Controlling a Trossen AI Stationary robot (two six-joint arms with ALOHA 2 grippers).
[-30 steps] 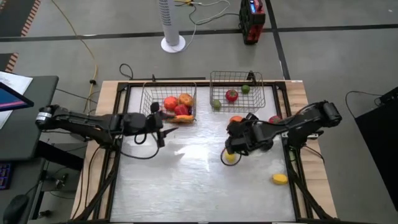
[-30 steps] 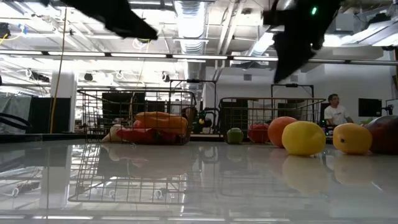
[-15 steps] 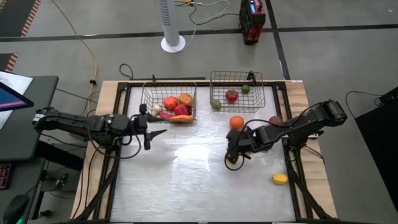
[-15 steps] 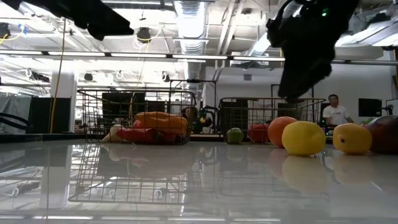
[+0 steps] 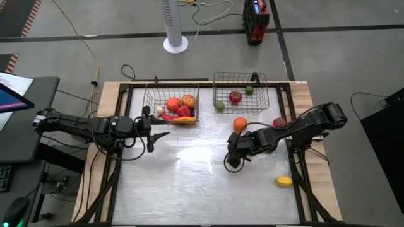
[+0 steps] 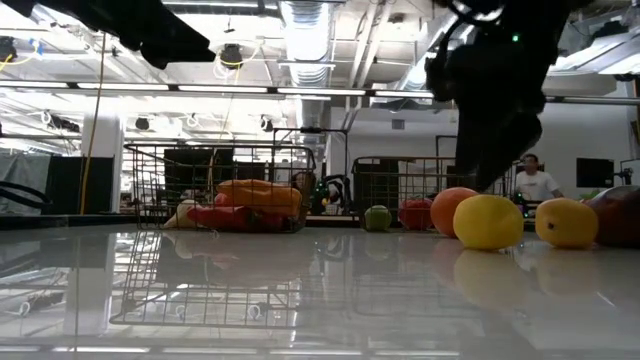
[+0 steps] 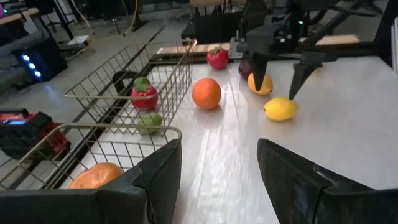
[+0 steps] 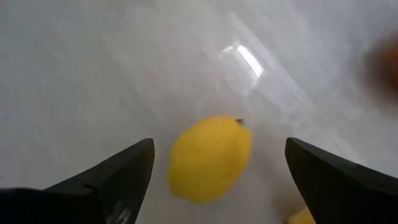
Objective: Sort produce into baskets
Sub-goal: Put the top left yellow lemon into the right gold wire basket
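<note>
Since the earlier frames, the right hand (image 5: 233,161) has been brought down and slightly toward the counter's (image 5: 189,189) middle, and the left hand (image 5: 158,135) has been drawn back from the left basket (image 5: 171,104). The right hand is now held spread wide over a yellow lemon (image 8: 210,157), its fingers (image 8: 118,177) apart on either side without touching; this is judged to be the line-up for a grasp. In the high view the lemon is largely hidden beneath that hand. The left hand is parked just beside the left basket with its fingers (image 7: 155,180) apart and nothing between them, judged to be waiting. Red, orange and white produce lies in the left basket; a red piece and green pieces lie in the right basket (image 5: 240,92). An orange (image 5: 239,124), a dark red piece (image 5: 279,122) and a second yellow piece (image 5: 284,181) remain loose on the counter. What the white piece is cannot be made out.
</note>
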